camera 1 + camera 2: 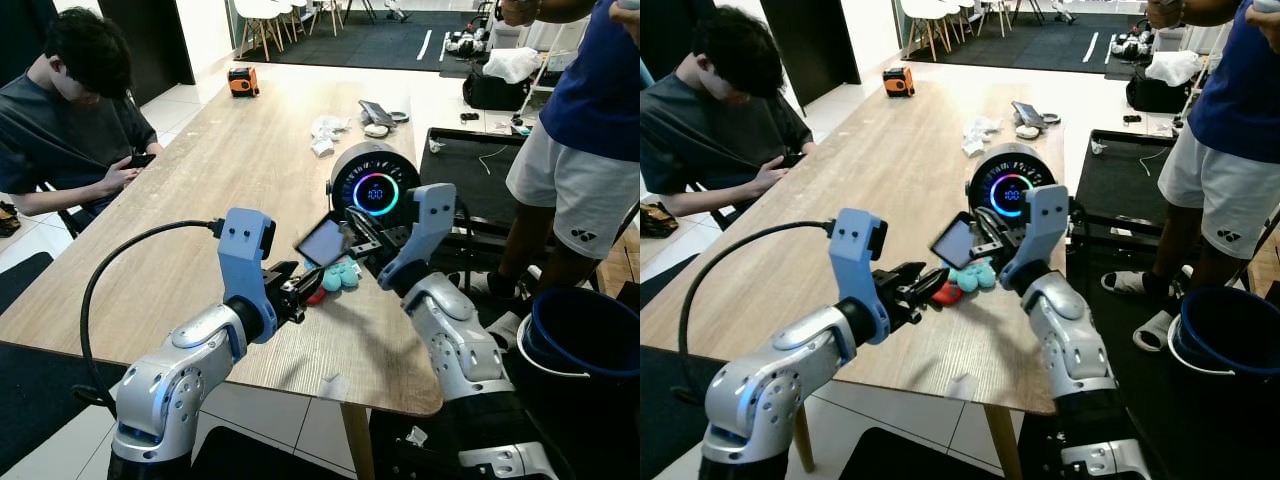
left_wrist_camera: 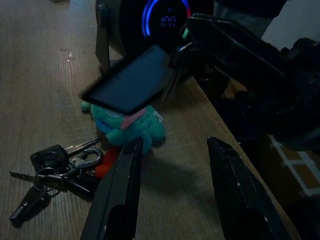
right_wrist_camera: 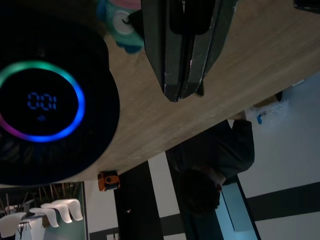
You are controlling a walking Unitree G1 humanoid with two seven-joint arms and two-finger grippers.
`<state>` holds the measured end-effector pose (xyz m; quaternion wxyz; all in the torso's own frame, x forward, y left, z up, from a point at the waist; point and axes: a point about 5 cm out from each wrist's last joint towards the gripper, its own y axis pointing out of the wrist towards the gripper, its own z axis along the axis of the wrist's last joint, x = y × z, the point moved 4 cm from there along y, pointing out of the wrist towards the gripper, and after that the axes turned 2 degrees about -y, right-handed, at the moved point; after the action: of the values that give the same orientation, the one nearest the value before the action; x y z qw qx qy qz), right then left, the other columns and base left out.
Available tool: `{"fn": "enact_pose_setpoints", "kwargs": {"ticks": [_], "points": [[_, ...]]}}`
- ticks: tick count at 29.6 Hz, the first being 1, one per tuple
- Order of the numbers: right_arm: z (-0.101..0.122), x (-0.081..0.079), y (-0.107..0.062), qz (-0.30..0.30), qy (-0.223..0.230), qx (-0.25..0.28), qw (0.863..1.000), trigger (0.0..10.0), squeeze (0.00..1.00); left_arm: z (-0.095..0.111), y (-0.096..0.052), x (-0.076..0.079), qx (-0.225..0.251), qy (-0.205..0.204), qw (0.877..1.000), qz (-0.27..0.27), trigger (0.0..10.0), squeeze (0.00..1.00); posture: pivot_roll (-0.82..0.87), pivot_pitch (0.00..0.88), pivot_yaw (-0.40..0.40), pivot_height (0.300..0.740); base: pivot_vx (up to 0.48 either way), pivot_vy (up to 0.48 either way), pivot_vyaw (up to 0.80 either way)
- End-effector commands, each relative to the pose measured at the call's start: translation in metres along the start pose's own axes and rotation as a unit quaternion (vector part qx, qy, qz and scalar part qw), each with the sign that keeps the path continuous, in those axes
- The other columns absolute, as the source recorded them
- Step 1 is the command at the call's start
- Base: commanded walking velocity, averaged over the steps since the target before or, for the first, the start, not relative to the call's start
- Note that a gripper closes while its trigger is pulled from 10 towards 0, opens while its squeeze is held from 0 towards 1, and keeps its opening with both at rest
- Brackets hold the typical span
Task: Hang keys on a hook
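**Keys on table, card held above**

The keys (image 2: 55, 170) lie on the table (image 1: 200, 200) beside a teal plush (image 2: 127, 125). The left gripper (image 2: 172, 192) hovers near the plush, fingers spread, empty. The right gripper (image 1: 350, 238) (fingers pinched together) holds a dark card (image 1: 322, 242) over the plush.

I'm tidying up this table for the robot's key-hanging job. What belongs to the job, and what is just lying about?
Job:
- bunch of keys on the table
- dark flat card, held up by the right gripper
- left gripper, open near the keys

Lying about:
- round device with glowing ring
- teal plush toy
- crumpled paper
- orange box
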<state>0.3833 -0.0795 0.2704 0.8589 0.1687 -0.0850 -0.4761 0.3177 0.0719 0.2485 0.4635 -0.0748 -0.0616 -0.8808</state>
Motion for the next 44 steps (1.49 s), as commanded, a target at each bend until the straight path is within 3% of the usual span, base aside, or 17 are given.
{"fn": "enact_pose_setpoints", "kwargs": {"ticks": [1, 44], "points": [[0.0022, -0.0041, 0.0025, 0.006, -0.003, 0.008, 1.0, 10.0, 0.0, -0.0035, -0.0015, -0.0005, -0.003, 0.002, 1.0, 0.005, 10.0, 0.0, 0.11, 0.177, 0.042, 0.74, 0.0, 0.0, 0.0], [0.0013, -0.0044, 0.003, 0.0, -0.006, 0.01, 1.0, 10.0, 0.0, 0.0, -0.0005, -0.0015, 0.001, 0.007, 1.0, 0.007, 10.0, 0.0, 0.11, 0.186, 0.056, 0.74, 0.0, 0.0, 0.0]]}}
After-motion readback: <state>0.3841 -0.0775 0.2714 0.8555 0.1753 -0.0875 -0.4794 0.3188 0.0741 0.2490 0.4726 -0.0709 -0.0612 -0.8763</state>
